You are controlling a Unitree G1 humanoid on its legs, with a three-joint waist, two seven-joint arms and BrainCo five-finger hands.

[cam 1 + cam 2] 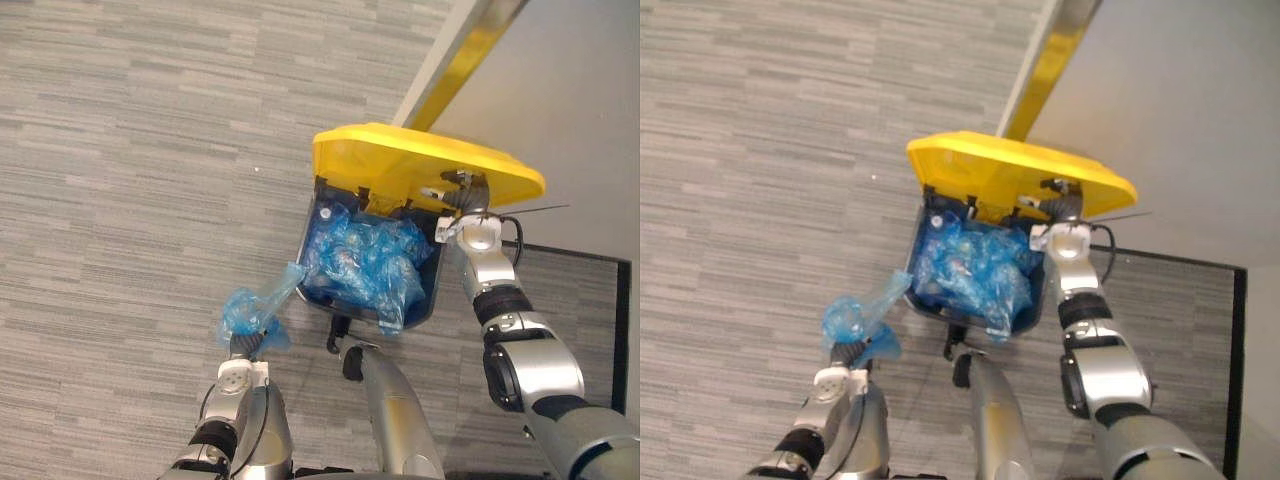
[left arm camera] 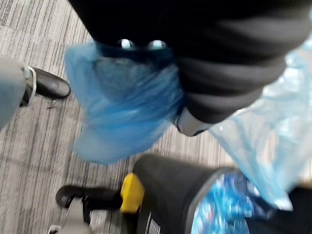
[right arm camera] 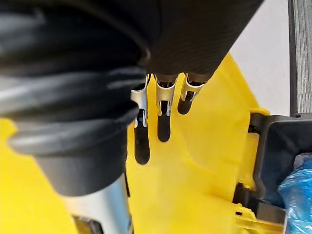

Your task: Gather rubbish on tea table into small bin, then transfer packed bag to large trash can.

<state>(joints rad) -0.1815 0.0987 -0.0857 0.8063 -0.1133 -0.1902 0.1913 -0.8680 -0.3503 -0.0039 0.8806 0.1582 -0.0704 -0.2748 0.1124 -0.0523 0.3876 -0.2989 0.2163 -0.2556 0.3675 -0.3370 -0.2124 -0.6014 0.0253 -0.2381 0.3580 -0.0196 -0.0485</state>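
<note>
Left eye view: left robot hand (image 1: 245,343) grips crinkly bag (image 1: 250,310); right robot hand (image 1: 462,195), straight-fingered, props lid (image 1: 400,160).

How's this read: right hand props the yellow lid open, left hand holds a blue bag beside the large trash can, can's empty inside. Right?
Not quite. The large trash can isn't empty: the left eye view shows crumpled blue plastic filling it. The rest stands: the right hand props the yellow lid open, and the left hand holds a blue bag beside the can.

Yellow lid (image 1: 400,160), dark bin (image 2: 170,190), blue bag (image 1: 255,310), grey-streaked carpet (image 1: 130,150).
</note>
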